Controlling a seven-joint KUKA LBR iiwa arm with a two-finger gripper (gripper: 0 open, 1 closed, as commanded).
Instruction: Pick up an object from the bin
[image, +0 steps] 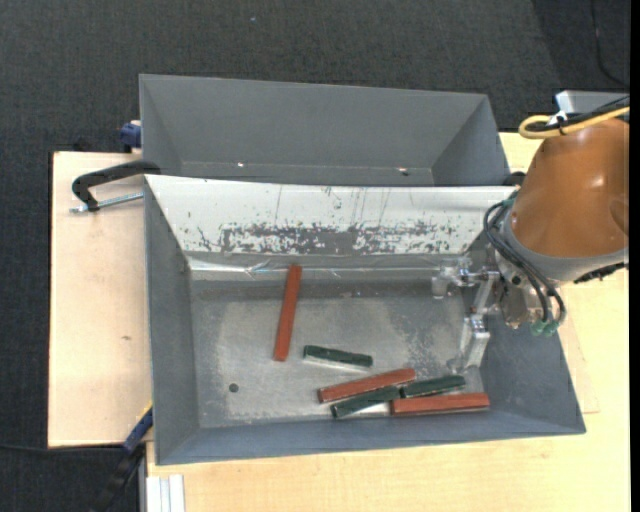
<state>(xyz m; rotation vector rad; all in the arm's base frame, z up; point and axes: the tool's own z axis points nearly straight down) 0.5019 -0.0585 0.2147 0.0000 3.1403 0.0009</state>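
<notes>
My gripper (471, 347) hangs low at the right side of the bin, close to the right wall. Its tip is just above the right end of a short dark green stick (432, 385) that lies near the front right corner. A red stick (443, 403) lies right in front of that green one, along the front wall. Another red stick (366, 385) lies slanted to the left of them, with a dark green stick (362, 405) beside it. I see nothing held in the gripper.
A long red stick (288, 312) lies almost upright in the left middle of the bin floor. A small dark green stick (337, 356) rests to its right. The arm's orange cover and cables overhang the bin's right rim.
</notes>
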